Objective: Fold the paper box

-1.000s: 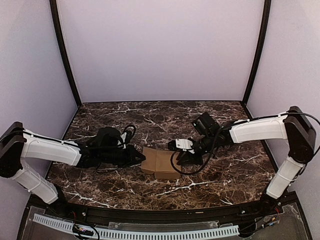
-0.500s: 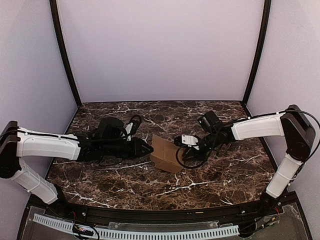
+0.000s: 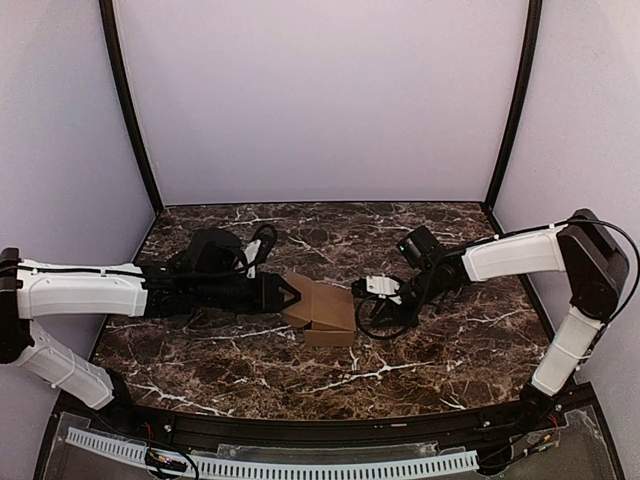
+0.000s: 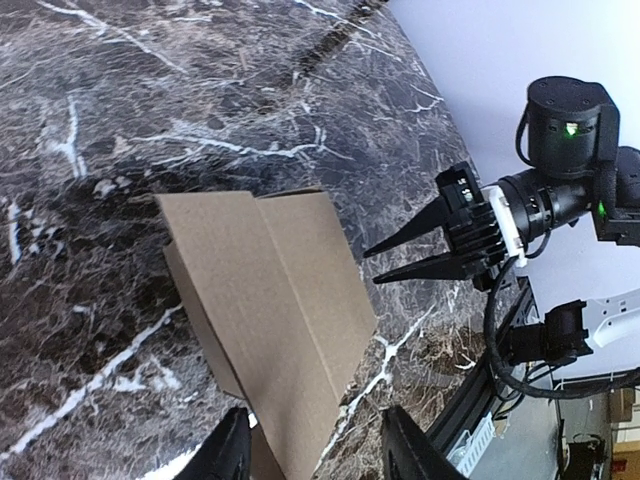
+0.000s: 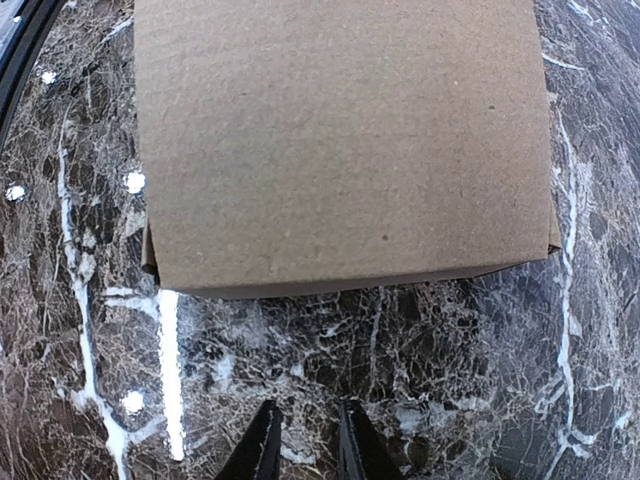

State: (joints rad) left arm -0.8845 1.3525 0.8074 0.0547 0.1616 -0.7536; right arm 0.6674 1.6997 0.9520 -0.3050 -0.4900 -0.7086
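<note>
The paper box (image 3: 320,308) is plain brown cardboard, folded into a low form on the marble table between the two arms. In the left wrist view the paper box (image 4: 270,300) shows a creased top panel, and its near edge reaches down between the fingers of my left gripper (image 4: 318,455), which is open. From above, my left gripper (image 3: 291,297) is at the box's left side. My right gripper (image 3: 357,291) points at the right side. In the right wrist view the right gripper (image 5: 305,448) stands a short way off the box (image 5: 340,140), with a narrow empty gap between its fingers.
The dark marble table (image 3: 420,360) is walled by pale panels at the back and sides. A black rail (image 3: 330,430) runs along the near edge. Loose black cable (image 3: 375,322) hangs by the right wrist, close to the box's right side.
My left gripper has opened and risen. The box rose from lying flat to tilted up, then settled into a lower folded form. The right gripper drew back slightly.
</note>
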